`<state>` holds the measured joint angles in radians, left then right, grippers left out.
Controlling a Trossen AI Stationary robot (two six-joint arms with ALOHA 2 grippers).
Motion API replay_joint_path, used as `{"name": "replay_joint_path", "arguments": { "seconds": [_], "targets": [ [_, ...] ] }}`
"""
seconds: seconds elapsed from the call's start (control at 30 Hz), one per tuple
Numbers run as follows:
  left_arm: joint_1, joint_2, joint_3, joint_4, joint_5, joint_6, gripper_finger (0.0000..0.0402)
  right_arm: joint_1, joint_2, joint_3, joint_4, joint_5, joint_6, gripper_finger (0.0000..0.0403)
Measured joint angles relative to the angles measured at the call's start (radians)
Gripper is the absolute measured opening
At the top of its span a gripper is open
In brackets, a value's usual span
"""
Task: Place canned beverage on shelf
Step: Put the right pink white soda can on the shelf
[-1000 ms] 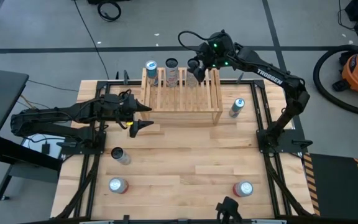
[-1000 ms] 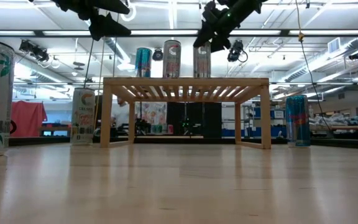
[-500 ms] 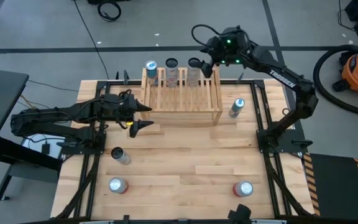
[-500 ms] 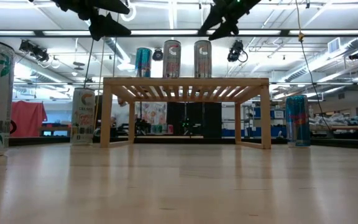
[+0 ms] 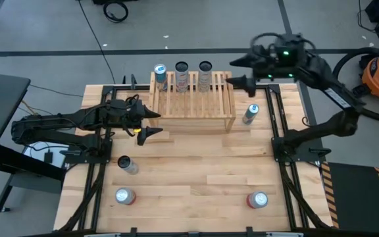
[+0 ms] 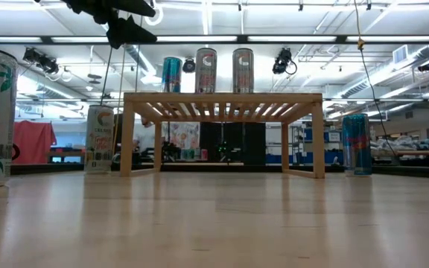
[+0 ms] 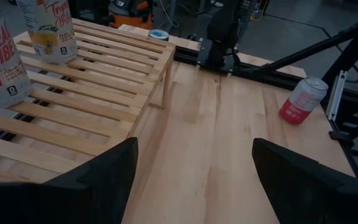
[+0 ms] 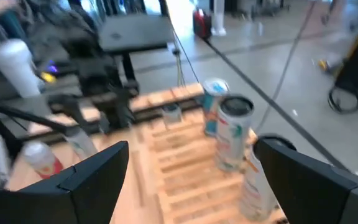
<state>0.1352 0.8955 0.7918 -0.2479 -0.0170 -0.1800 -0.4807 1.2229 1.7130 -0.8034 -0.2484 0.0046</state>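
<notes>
Beside the shelf, right pincer spread wide, holding nothing; left pincer likewise open, empty. Right pincer is clear of the nearest placed can.

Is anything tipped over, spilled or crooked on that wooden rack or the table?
Nothing stands out. Three cans stand upright in a row on the shelf, and the loose cans on the table are upright too.
</notes>
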Motion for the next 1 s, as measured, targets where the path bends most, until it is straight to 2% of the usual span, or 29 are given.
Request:
{"name": "replay_joint_path", "arguments": {
  "seconds": [0.23,0.5,0.73,0.83,1.0],
  "targets": [
    [0.0,0.0,0.0,0.0,0.0,-0.03,0.0318,0.091,-0.084,0.0,0.022,-0.021,0.02,0.0377],
    [0.0,0.0,0.0,0.001,-0.001,-0.149,0.0318,0.236,-0.156,0.0,0.023,-0.028,-0.042,0.0389],
    [0.0,0.0,0.0,0.004,-0.001,-0.15,0.0318,0.379,-0.187,0.0,-0.086,-0.169,0.065,0.0389],
    [0.0,0.0,0.0,0.01,-0.001,-0.149,0.0318,0.457,-0.181,0.0,-0.136,-0.157,0.075,0.0388],
    [0.0,0.0,0.0,0.019,0.0,-0.15,0.0318,0.604,-0.178,-0.064,-0.132,-0.076,0.123,0.0388]
  ]
}}
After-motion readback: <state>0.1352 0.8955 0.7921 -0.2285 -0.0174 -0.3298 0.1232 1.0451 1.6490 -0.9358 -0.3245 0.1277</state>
